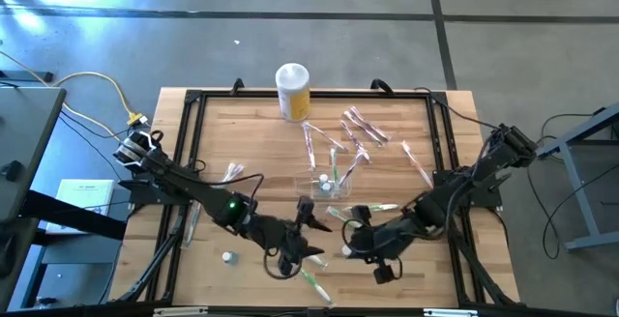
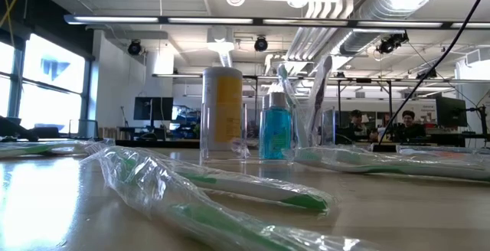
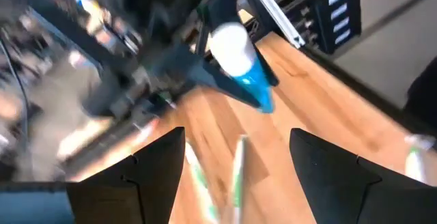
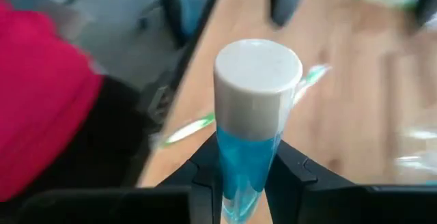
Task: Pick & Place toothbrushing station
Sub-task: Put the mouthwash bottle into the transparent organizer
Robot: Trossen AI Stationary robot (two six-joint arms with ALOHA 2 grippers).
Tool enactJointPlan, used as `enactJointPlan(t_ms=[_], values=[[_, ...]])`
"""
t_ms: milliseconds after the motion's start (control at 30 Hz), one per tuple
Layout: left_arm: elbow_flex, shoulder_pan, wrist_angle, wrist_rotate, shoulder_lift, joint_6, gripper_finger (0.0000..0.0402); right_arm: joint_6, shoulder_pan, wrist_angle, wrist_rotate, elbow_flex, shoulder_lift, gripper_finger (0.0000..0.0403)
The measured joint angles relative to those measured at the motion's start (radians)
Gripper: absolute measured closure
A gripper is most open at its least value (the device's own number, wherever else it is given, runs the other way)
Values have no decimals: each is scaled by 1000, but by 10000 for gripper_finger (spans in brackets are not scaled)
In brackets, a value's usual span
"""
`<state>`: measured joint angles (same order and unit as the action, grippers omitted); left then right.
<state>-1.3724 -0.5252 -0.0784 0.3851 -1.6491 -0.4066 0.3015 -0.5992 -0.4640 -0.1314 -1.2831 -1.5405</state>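
While blur hides any label, the right gripper (image 4: pixel 242 176) clamps a blue bottle (image 4: pixel 249 149); the left gripper (image 3: pixel 235 166) gapes open.

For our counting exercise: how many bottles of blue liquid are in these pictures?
4: a bottle clamped in the right gripper near the front, two more standing in the see-through holder mid-table, another standing on the table at front left. More may be hidden.

table (image 1: pixel 222 133): wood | on it: yellow canister (image 1: pixel 293 90); wrapped toothbrushes (image 1: pixel 363 124); toothbrushing station (image 1: pixel 324 187)

Grey concrete floor (image 1: pixel 503 27); exposed ceiling ducts (image 2: pixel 337 21); bright windows (image 2: pixel 46 83) at side.
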Motion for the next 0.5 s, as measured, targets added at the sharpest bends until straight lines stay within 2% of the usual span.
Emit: enactJointPlan(t_ms=[133,267,400,500], values=[[0,-2,20,4,-4,-84,143,14,45,4,102,1,-28,337],[0,2,23,-6,-4,-100,143,11,77,-4,124,1,-47,337],[0,1,35,-113,-15,-204,143,9,106,0,186,0,-69,333],[2,0,22,-142,-24,-258,143,-4,123,16,227,0,-73,336]])
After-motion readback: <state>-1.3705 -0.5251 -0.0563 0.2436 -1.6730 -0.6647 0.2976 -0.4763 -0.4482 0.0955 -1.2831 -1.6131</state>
